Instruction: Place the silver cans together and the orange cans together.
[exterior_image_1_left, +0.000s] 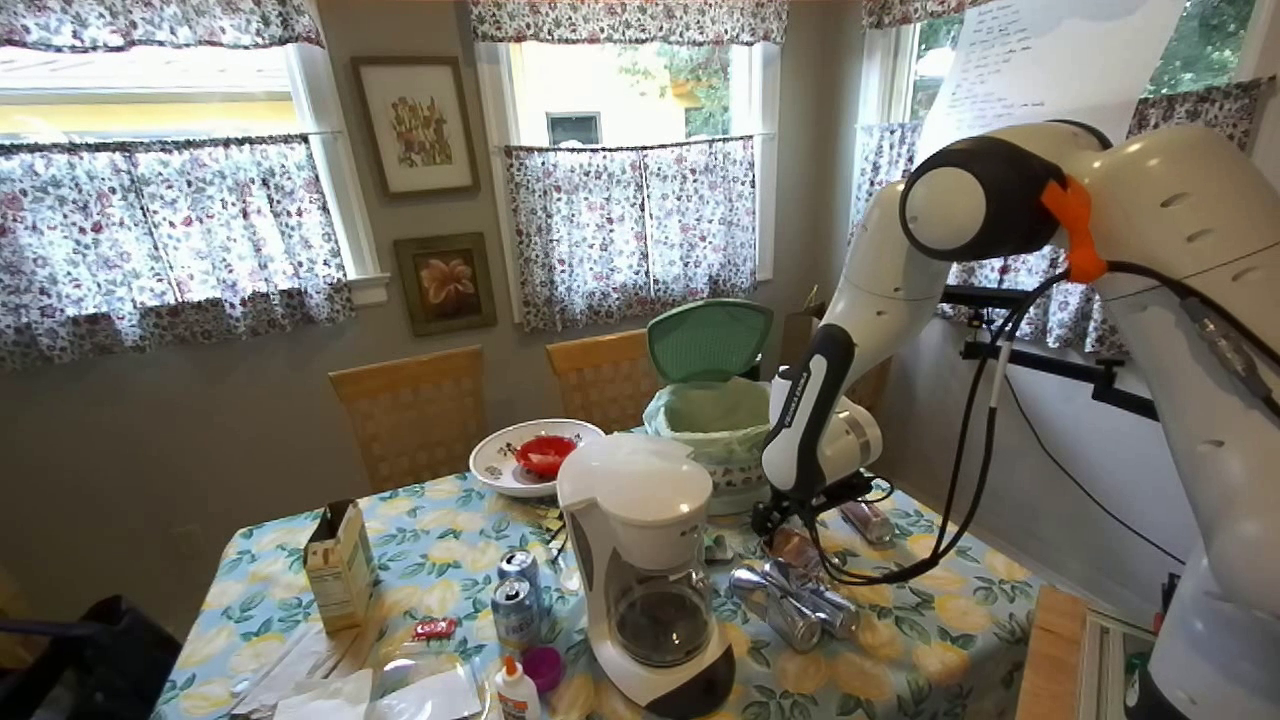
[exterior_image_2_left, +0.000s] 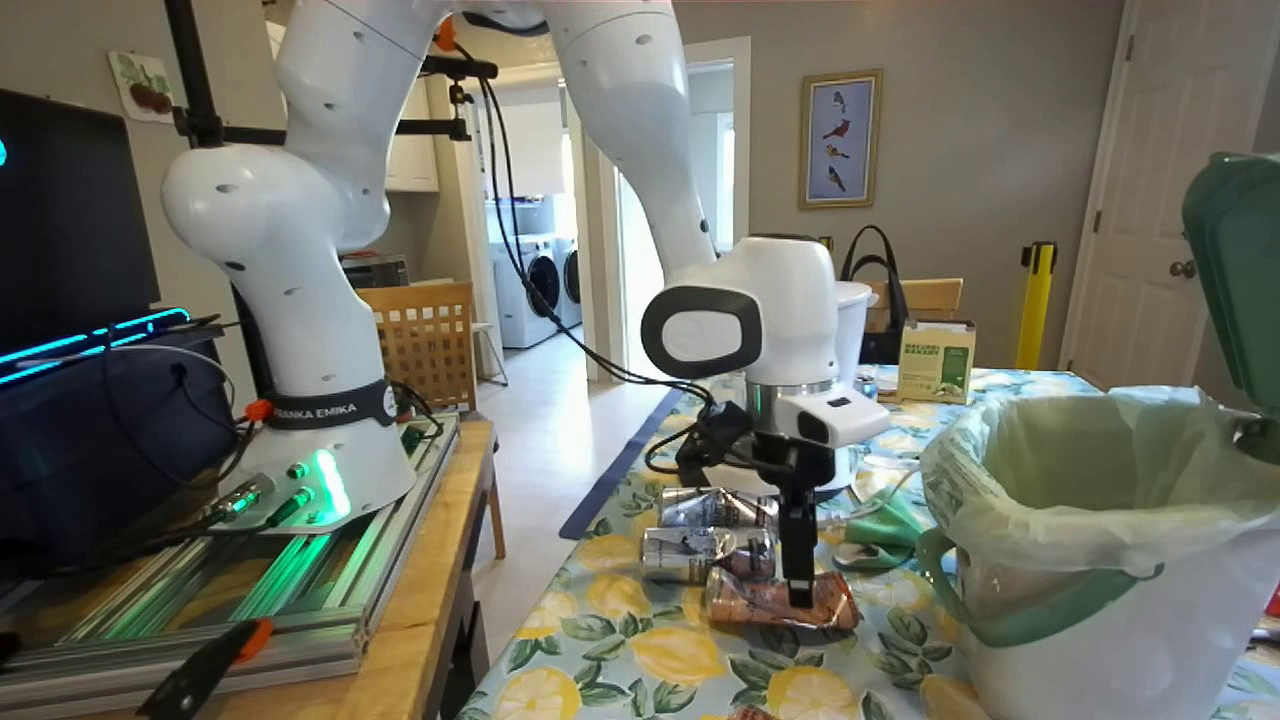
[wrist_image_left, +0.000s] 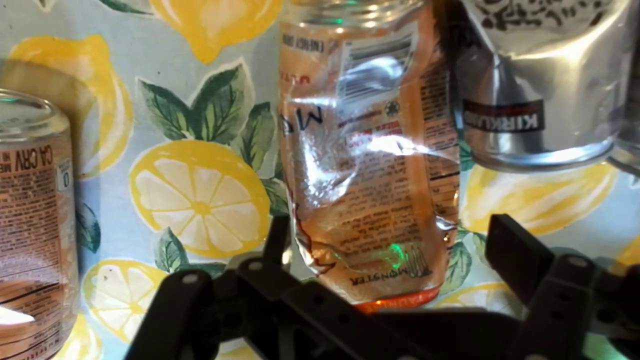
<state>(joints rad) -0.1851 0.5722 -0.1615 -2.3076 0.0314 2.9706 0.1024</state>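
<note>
In the wrist view my gripper (wrist_image_left: 392, 235) stands open, its fingertips either side of a dented orange can (wrist_image_left: 372, 165) lying on the tablecloth, with gaps at both sides. That can (exterior_image_2_left: 740, 600) is under the fingers in an exterior view. A second orange can (wrist_image_left: 32, 235) lies apart to the left in the wrist view; an exterior view shows this orange can (exterior_image_1_left: 868, 521) near the bin. Close beside the first orange can, two crumpled silver cans (exterior_image_2_left: 690, 553) lie side by side. One silver can (wrist_image_left: 550, 120) shows at the wrist view's upper right.
A white coffee maker (exterior_image_1_left: 640, 490) stands beside the silver cans. Beyond it are two upright silver-blue cans (exterior_image_1_left: 516, 612). A lined bin (exterior_image_2_left: 1100, 600) with a raised green lid is close to the gripper. A white dish (exterior_image_1_left: 500, 480) and a carton (exterior_image_1_left: 338, 570) are further off.
</note>
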